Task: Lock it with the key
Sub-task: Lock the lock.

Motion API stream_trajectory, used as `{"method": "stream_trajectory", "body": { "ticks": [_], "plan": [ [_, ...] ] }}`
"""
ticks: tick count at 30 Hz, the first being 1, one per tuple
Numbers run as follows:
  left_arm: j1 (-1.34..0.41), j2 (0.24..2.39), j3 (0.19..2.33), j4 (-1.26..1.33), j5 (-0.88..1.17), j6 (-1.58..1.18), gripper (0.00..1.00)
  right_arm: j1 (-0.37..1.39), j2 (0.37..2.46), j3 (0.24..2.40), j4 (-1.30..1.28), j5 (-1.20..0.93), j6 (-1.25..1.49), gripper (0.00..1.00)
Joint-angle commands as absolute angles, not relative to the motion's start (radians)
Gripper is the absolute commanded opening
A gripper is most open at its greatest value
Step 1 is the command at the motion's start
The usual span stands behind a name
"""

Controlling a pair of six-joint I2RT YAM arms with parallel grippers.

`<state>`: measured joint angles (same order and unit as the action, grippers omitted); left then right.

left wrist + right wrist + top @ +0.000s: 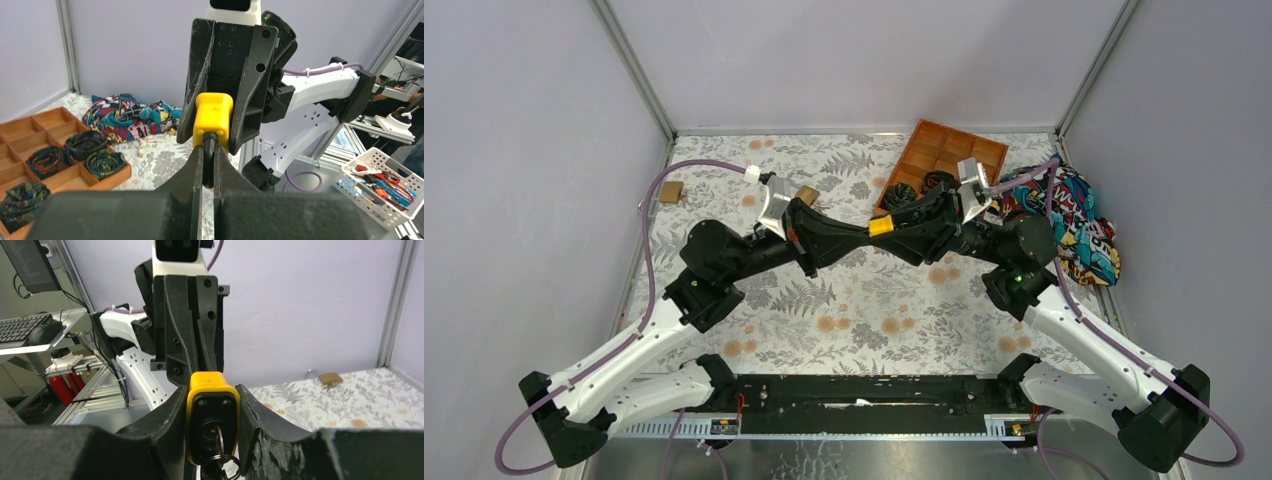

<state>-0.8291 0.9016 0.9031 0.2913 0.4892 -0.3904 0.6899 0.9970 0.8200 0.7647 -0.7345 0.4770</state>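
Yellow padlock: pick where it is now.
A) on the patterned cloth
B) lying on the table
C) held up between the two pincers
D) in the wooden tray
C: the yellow padlock is off the table, its body clamped in the right pincer, while the left pincer is shut on its other end.

Bright, even overhead light with only faint shadows on the table (854, 320). In both wrist views the nearest fingers (125, 215) are blurred, the background sharper

White lower arm links (639, 345), black upper links (724, 255), purple cables (652, 215), black screw-holed right gripper (212, 141), green light (1020, 277)
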Motion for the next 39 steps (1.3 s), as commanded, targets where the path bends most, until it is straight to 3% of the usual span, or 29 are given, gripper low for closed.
{"method": "stream_trajectory", "body": {
  "ticks": [1,6,11,16,18,25,33,36,39],
  "plan": [
    [-0.962,1.081,0.94,0.364,0.625,-0.438,0.0,0.76,1.104,0.808,0.788,-0.803,0.507,0.0],
    [-0.991,1.129,1.007,0.387,0.657,-0.422,0.0,0.754,1.096,0.739,0.859,-0.771,0.545,0.0],
    [-1.021,1.159,1.079,0.207,0.644,-0.252,0.0,0.739,1.09,0.682,0.922,-0.777,0.593,0.0],
    [-1.016,1.152,1.228,-0.205,0.503,0.127,0.0,0.702,0.98,0.779,0.551,-0.856,0.375,0.0],
    [-1.016,1.154,1.262,-0.243,0.441,0.195,0.0,0.698,0.96,0.814,0.46,-0.851,0.328,0.0],
    [-1.036,1.162,1.212,-0.085,0.554,0.037,0.0,0.698,1.072,0.755,0.882,-0.87,0.579,0.0],
    [-0.933,1.064,1.165,-0.159,0.52,0.055,0.0,0.697,0.968,0.915,0.303,-0.878,0.255,0.0],
    [-0.89,1.039,1.16,-0.189,0.522,0.079,0.0,0.697,0.951,0.945,0.183,-0.876,0.182,0.08],
    [-0.878,1.023,1.156,-0.251,0.51,0.12,0.0,0.695,0.942,0.972,0.071,-0.858,0.121,0.25]
  ]
}}
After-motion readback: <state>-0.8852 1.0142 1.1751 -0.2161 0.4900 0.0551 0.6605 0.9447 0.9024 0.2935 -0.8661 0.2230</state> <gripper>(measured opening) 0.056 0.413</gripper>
